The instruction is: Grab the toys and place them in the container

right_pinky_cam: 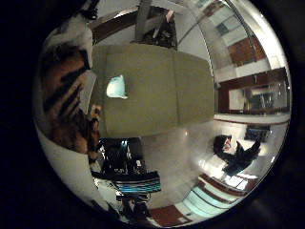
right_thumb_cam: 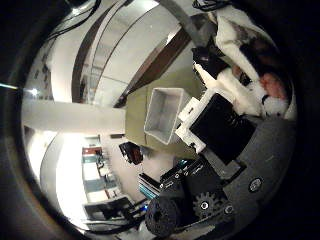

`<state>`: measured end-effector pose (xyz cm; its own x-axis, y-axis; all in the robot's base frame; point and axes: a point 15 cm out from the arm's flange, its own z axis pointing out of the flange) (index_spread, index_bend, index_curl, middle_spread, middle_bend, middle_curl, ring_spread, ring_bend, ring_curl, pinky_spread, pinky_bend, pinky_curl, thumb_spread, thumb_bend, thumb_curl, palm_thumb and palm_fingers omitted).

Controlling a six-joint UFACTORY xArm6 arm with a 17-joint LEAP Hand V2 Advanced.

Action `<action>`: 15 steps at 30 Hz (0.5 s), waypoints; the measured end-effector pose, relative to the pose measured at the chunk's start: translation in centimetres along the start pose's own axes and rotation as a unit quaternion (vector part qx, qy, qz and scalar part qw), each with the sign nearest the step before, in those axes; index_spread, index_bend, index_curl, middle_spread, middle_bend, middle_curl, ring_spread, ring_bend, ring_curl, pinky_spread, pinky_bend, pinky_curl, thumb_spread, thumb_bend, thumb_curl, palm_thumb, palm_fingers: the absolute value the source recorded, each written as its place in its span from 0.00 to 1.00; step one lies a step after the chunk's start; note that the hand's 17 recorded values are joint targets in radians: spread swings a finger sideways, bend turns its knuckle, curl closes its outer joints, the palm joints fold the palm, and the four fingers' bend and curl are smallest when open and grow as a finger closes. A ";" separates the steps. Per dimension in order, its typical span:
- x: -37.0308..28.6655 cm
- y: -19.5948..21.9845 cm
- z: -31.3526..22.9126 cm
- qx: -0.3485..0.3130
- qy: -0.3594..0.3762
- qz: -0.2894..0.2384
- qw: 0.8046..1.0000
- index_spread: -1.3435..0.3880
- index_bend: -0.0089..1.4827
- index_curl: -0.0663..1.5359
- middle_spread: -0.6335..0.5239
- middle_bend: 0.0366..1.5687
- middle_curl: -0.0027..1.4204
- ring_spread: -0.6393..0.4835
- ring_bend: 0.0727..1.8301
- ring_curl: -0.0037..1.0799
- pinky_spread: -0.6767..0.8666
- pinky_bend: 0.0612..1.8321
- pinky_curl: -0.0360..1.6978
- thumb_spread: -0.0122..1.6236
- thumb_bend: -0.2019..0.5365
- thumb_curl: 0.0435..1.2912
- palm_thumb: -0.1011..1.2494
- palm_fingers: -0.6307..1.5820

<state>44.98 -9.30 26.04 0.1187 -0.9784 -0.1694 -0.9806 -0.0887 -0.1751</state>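
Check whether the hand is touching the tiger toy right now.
Touching. In the thumb side palm view the hand has its fingers curled against the tiger toy, pressed close to the palm; the container sits apart on the table.

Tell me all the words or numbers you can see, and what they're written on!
None can be read.
The white container on the olive table shows no print.
The tiger toy in the hand has stripes only.
The light blue toy is plain.
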 end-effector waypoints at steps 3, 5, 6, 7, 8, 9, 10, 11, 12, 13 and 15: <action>-3.9 0.3 2.0 0.004 0.001 -0.026 1.000 0.58 0.63 0.75 0.36 0.75 0.71 0.28 0.64 0.96 0.30 0.78 0.52 0.65 0.26 0.45 0.88 0.76; -6.3 0.0 3.3 0.013 0.003 -0.044 0.999 0.58 0.63 0.75 0.36 0.75 0.71 0.28 0.64 0.96 0.30 0.77 0.53 0.65 0.26 0.45 0.88 0.76; -7.5 -0.2 4.0 0.016 0.004 -0.054 0.998 0.58 0.63 0.75 0.36 0.75 0.71 0.28 0.64 0.96 0.30 0.77 0.53 0.65 0.26 0.45 0.88 0.76; -8.5 -0.3 4.5 0.018 0.004 -0.063 0.998 0.58 0.63 0.75 0.36 0.75 0.71 0.28 0.64 0.96 0.30 0.77 0.53 0.65 0.26 0.45 0.88 0.76; -9.5 -0.4 5.0 0.022 0.004 -0.070 0.997 0.58 0.62 0.75 0.36 0.75 0.71 0.28 0.64 0.96 0.30 0.77 0.53 0.65 0.26 0.45 0.88 0.76; -10.3 -0.6 5.4 0.026 0.005 -0.077 0.997 0.58 0.62 0.75 0.36 0.75 0.71 0.28 0.64 0.97 0.30 0.77 0.53 0.65 0.26 0.45 0.88 0.76; -11.2 -0.8 5.8 0.029 0.005 -0.085 0.996 0.58 0.62 0.75 0.36 0.75 0.71 0.28 0.64 0.97 0.30 0.77 0.53 0.65 0.26 0.45 0.88 0.76; -12.0 -0.9 6.2 0.032 0.005 -0.091 0.995 0.58 0.62 0.75 0.36 0.75 0.71 0.28 0.64 0.97 0.30 0.76 0.54 0.65 0.26 0.45 0.88 0.76; -12.8 -1.2 6.4 0.037 0.005 -0.098 0.995 0.58 0.62 0.75 0.36 0.75 0.71 0.28 0.64 0.97 0.30 0.76 0.54 0.65 0.26 0.45 0.88 0.76; -13.8 -1.6 6.6 0.044 0.006 -0.106 0.993 0.58 0.62 0.75 0.36 0.75 0.71 0.28 0.64 0.97 0.30 0.76 0.54 0.65 0.26 0.45 0.88 0.76; -15.3 -2.4 7.2 0.056 0.007 -0.118 0.991 0.58 0.62 0.75 0.36 0.74 0.71 0.28 0.64 0.98 0.30 0.76 0.54 0.66 0.26 0.44 0.88 0.76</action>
<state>46.61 7.22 22.03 0.3403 -0.9352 -0.0977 -0.9020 -0.2953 -0.3148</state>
